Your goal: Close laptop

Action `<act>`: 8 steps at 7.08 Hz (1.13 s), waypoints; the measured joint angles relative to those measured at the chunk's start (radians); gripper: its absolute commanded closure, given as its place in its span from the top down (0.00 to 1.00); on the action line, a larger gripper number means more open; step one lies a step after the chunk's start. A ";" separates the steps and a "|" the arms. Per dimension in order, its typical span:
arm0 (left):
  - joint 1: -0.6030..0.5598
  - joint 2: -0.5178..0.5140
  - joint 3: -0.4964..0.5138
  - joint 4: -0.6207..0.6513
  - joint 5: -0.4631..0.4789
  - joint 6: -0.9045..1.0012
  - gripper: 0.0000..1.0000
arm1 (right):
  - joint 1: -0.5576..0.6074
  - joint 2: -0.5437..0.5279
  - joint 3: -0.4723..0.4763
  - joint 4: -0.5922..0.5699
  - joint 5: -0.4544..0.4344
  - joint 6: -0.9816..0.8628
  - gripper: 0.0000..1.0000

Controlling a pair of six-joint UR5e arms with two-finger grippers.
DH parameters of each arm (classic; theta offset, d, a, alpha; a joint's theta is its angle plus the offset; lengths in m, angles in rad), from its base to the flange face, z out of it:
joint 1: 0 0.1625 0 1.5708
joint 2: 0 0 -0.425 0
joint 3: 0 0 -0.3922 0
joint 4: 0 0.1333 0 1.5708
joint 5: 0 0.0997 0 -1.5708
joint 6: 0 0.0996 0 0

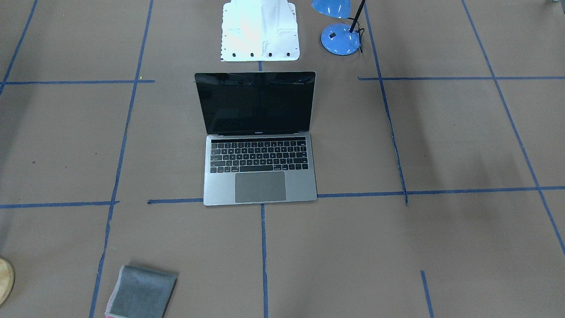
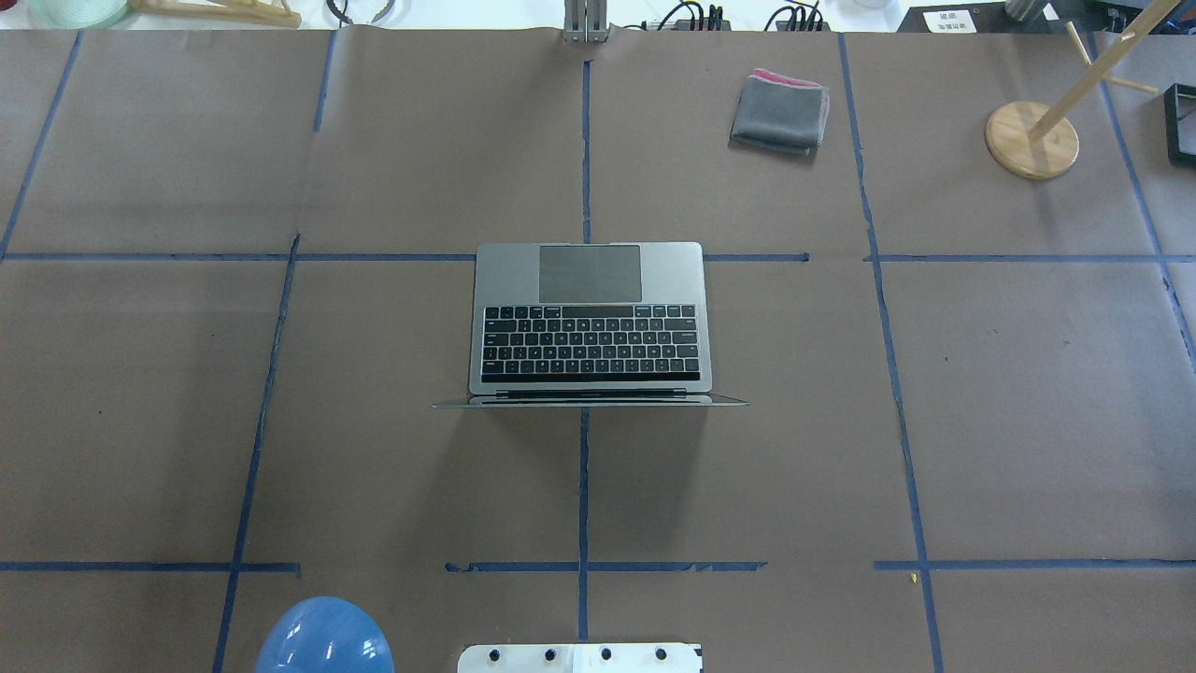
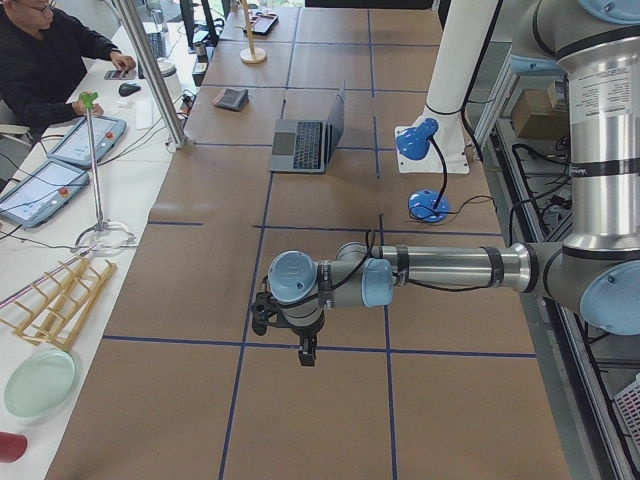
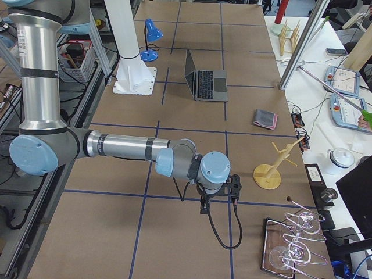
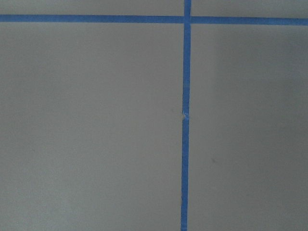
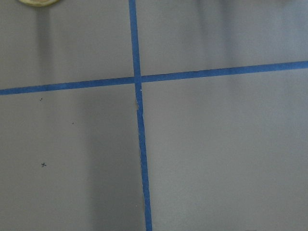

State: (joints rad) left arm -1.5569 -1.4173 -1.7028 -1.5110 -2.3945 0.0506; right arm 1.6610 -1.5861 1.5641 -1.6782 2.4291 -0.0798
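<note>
Laptop: the laptop (image 2: 589, 327) sits open at the centre of the overhead frame on the brown-papered counter (image 2: 187, 421). Its lid stands up and the screen is dark. The keyboard and trackpad lie toward the top of that frame.

Lid: in the overhead view it shows edge-on as a thin line just below the keyboard, so it looks close to upright.

Left end effector: the left end effector (image 3: 307, 350) hangs over bare counter in the lower middle of the left-end view, well apart from the laptop. I cannot tell from there how far open it is, but it holds nothing. Its wrist camera sees only paper and blue tape.

Right end effector: the right end effector (image 4: 204, 204) hangs in the lower middle of the right-end view, also far from the laptop. I cannot tell its opening either. Its wrist camera shows tape lines and the edge of a wooden disc at upper left.

Nearby: a folded grey cloth (image 2: 780, 112) at upper right of the overhead frame and a blue lamp (image 1: 340, 37) beside the white robot base (image 1: 260, 31).

Done: nothing yet, by my reckoning; nothing touches the lid.

Left to do: all of it, namely bringing an arm to the lid's top edge and pressing it down onto the keyboard.
</note>
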 measured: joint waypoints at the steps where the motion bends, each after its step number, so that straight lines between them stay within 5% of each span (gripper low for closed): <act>1: 0.000 -0.001 0.000 0.000 0.000 0.000 1.00 | 0.002 0.000 0.005 0.000 0.000 0.000 1.00; 8: 0.000 -0.004 -0.001 0.000 0.000 -0.003 1.00 | 0.005 -0.001 0.028 0.000 -0.002 0.012 1.00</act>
State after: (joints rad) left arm -1.5569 -1.4214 -1.7041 -1.5109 -2.3945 0.0476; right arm 1.6660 -1.5868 1.5920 -1.6782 2.4271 -0.0679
